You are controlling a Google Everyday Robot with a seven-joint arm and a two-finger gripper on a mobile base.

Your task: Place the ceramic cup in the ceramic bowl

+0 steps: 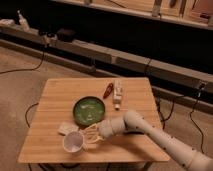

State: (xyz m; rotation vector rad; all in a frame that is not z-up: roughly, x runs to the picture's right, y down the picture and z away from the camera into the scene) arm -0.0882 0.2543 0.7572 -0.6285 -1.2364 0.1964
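Surface: wooden, centre of frame, seen from above at an angle.

Ceramic bowl: dark green, upright, left of the surface's centre, pale streaks inside. Nothing else is visible in it.

Ceramic cup: white, near the lower left edge of the surface, below and left of the bowl and apart from it. Its mouth tilts toward the camera. It is not in the bowl.

Pale flat pad: just above and left of the cup, between the cup and the bowl's lower left rim.

Gripper: low over the surface, directly right of the cup and below the bowl. Contact with the cup is not resolvable. Whether the jaws are released or clenched: cannot tell.

Arm: pale, enters from the lower right corner and reaches left.

Red object and white bottle-like item: side by side above and right of the bowl.
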